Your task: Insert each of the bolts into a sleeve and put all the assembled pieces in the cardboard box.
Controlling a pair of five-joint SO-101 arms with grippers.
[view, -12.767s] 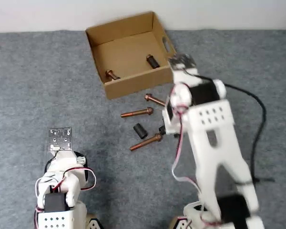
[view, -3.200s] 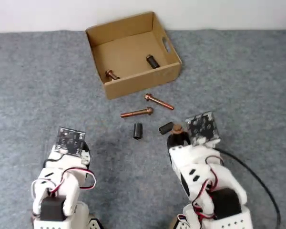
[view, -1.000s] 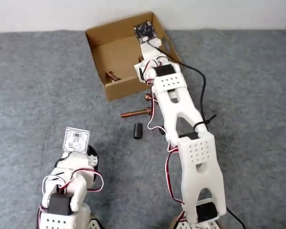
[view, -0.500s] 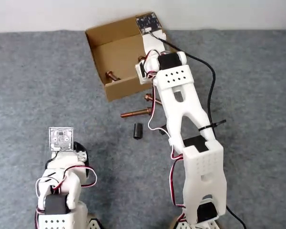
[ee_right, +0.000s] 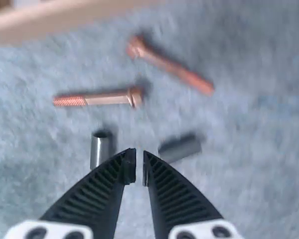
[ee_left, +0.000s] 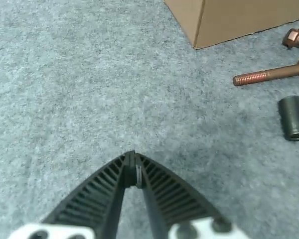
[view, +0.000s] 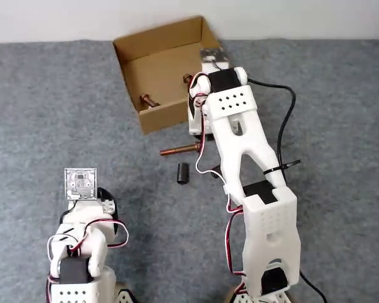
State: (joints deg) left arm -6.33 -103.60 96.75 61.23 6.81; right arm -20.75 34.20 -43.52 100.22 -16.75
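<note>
Two loose bolts (ee_right: 94, 98) | two sleeves (ee_right: 100, 147) | cardboard box (view: 164, 117): three pieces (view: 148, 100)

Coppery metal bolts (ee_right: 94, 98), matt dark sleeves (ee_right: 100, 148)

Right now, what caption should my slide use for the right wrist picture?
Right end effector, barely open, aimed at two copper bolts and two dark sleeves lying on grey carpet.

The grey carpet (view: 50, 95) bears a cardboard box (view: 164, 117), two bolts (ee_right: 97, 98), two sleeves (ee_right: 100, 149).
</note>
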